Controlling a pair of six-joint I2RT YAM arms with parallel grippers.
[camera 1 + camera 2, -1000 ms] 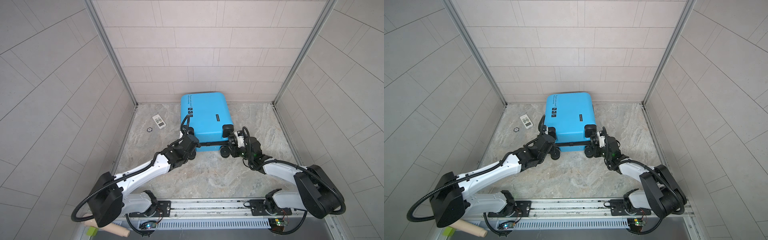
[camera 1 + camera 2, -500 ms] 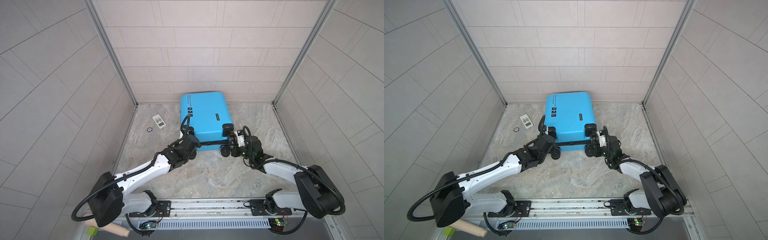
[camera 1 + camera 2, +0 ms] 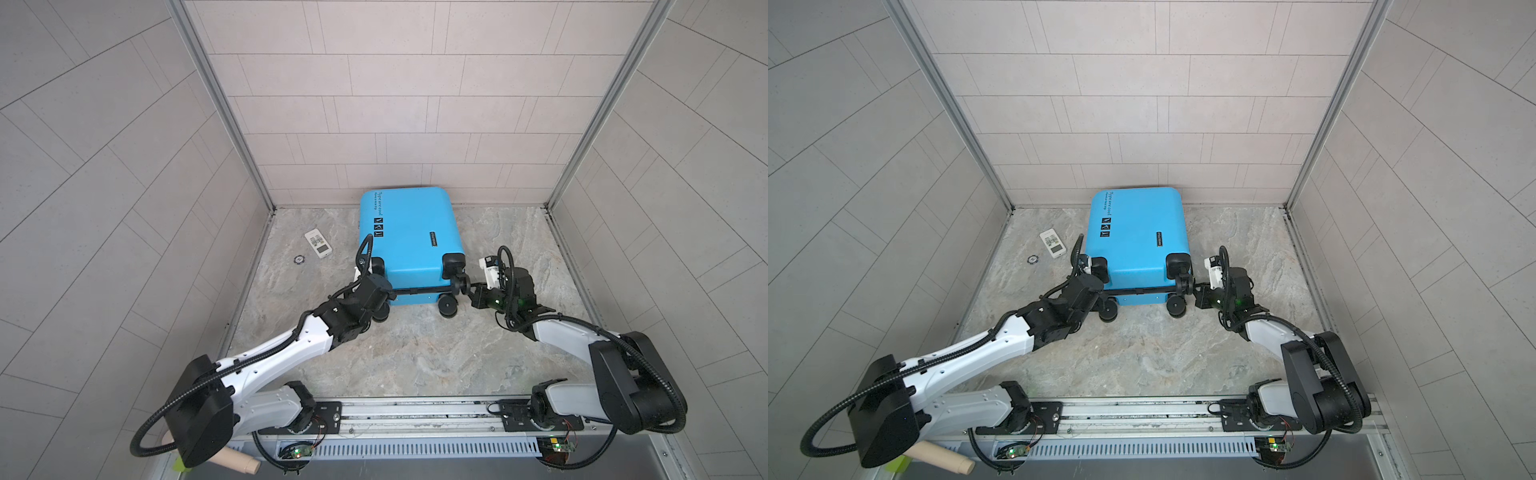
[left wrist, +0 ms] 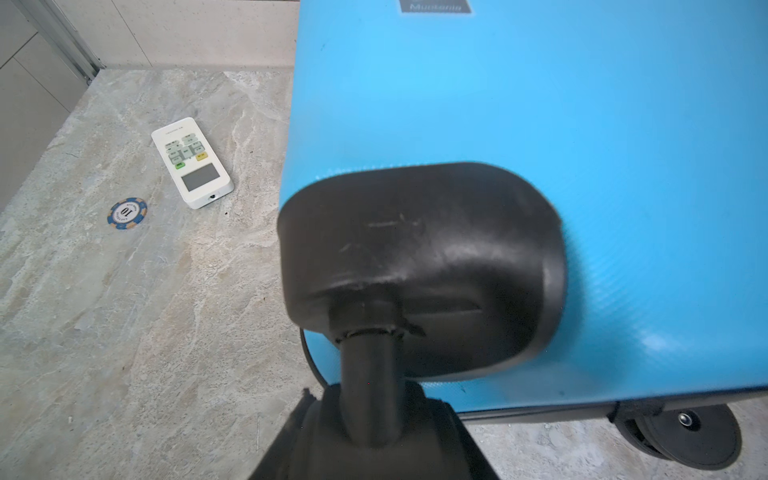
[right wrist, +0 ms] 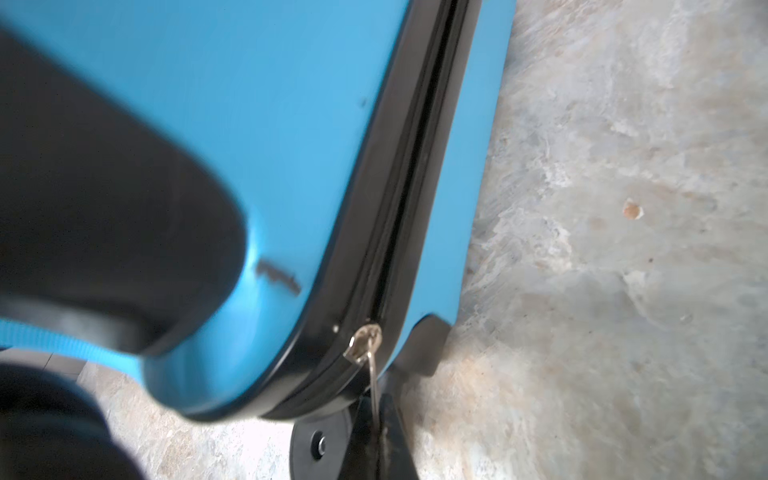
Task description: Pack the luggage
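The luggage (image 3: pixel 409 232) (image 3: pixel 1138 232) is a bright-blue hard-shell suitcase lying flat and closed against the back wall, wheels toward me. My left gripper (image 3: pixel 376 287) (image 4: pixel 374 415) is at its near left corner, shut on the black stem of a wheel (image 4: pixel 368 374) under the corner housing (image 4: pixel 419 257). At the near right corner my right gripper (image 3: pixel 467 289) (image 5: pixel 376 419) is shut on the thin metal zipper pull (image 5: pixel 373 382). That pull hangs from the slider (image 5: pixel 362 343) on the black zipper band (image 5: pixel 415 166).
A white remote control (image 3: pixel 318 244) (image 4: pixel 191 162) and a blue poker chip (image 3: pixel 298 259) (image 4: pixel 126 213) lie on the stone floor left of the luggage. Tiled walls enclose three sides. A wooden handle (image 3: pixel 232 459) lies by the front rail.
My right gripper has closed its jaws on the zipper pull. The left arm and the luggage have shifted slightly toward the front and left.
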